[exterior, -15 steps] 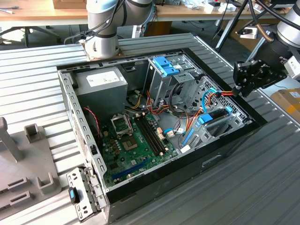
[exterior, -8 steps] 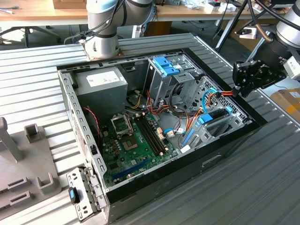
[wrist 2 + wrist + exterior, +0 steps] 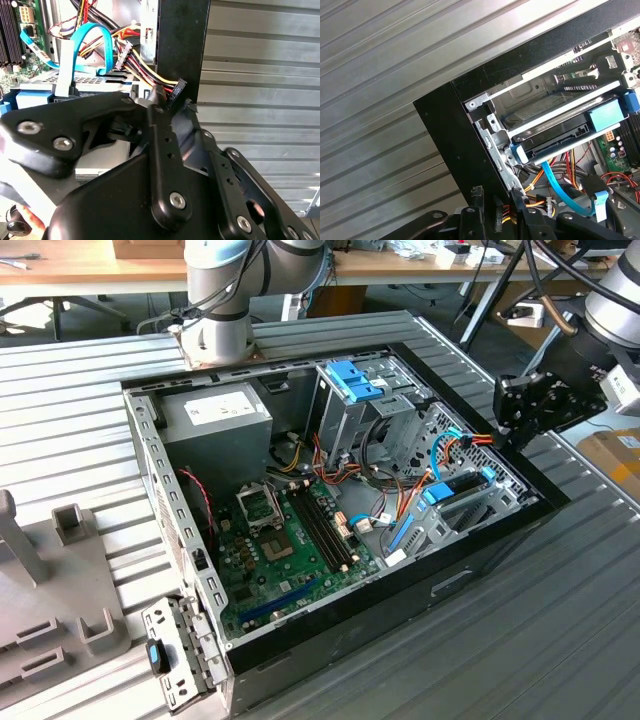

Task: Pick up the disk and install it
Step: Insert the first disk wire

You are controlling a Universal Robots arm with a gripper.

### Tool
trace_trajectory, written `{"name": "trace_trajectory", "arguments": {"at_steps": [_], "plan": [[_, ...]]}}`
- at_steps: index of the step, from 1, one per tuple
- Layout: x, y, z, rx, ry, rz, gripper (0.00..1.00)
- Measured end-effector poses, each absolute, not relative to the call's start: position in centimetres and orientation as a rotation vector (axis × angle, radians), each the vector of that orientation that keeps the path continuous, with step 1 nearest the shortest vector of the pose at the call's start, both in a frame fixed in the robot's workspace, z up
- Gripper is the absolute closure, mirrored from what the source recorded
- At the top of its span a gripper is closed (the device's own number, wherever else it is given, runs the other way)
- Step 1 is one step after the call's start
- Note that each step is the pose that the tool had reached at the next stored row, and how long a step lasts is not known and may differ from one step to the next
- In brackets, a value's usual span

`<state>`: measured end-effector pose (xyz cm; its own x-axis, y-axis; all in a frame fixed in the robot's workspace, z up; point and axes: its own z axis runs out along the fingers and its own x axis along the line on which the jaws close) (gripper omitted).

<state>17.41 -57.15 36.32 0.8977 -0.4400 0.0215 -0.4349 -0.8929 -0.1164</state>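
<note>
Exterior view: your tool (image 3: 503, 430) hovers at PC case (image 3: 480, 560) edge, near disk (image 3: 460, 484) sitting inside; grip state can't tell. Risk: sideways move snags cables (image 3: 465, 440).

Most of the disk (image 3: 560, 138) is hidden inside the cage (image 3: 540, 102), with just one black edge and blue carrier ends in sight. Both wrist views cut the gripper (image 3: 497, 202) off at the frame edge, and the exterior view crops the arm (image 3: 615, 300)
</note>
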Motion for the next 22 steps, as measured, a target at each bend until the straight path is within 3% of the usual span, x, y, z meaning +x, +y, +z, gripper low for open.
{"name": "trace_trajectory", "arguments": {"at_steps": [3,22], "plan": [[17.4,-57.15,36.32,-2.954,0.683,-0.072,0.8],[17.41,-57.14,36.56,-2.954,0.683,-0.072,0.81]]}}
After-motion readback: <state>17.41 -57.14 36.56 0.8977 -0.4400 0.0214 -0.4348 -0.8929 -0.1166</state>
